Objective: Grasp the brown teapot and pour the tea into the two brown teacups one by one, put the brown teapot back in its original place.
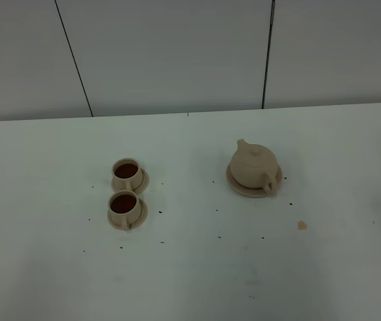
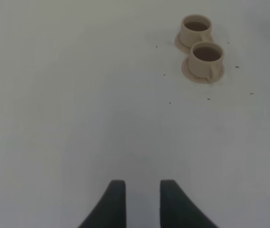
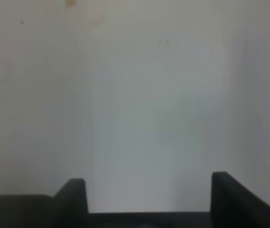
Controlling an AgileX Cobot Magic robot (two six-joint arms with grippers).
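Observation:
The brown teapot (image 1: 252, 164) stands upright on its round tan saucer (image 1: 244, 192), the original place, right of the table's middle, with its spout to the back left. The two brown teacups (image 1: 126, 172) (image 1: 123, 203) sit on small saucers at the left, one behind the other, both holding dark tea. The left wrist view shows the same cups (image 2: 196, 29) (image 2: 207, 57) far ahead of my left gripper (image 2: 143, 183), whose dark fingers are drawn close together with nothing between them. My right gripper (image 3: 149, 178) is spread wide over bare table, empty. Neither arm appears in the exterior high view.
A small tan stain (image 1: 302, 225) marks the white table (image 1: 197, 281) in front of and to the right of the teapot. Dark specks are scattered around the cups and the pot. A grey panelled wall (image 1: 177, 53) closes off the back.

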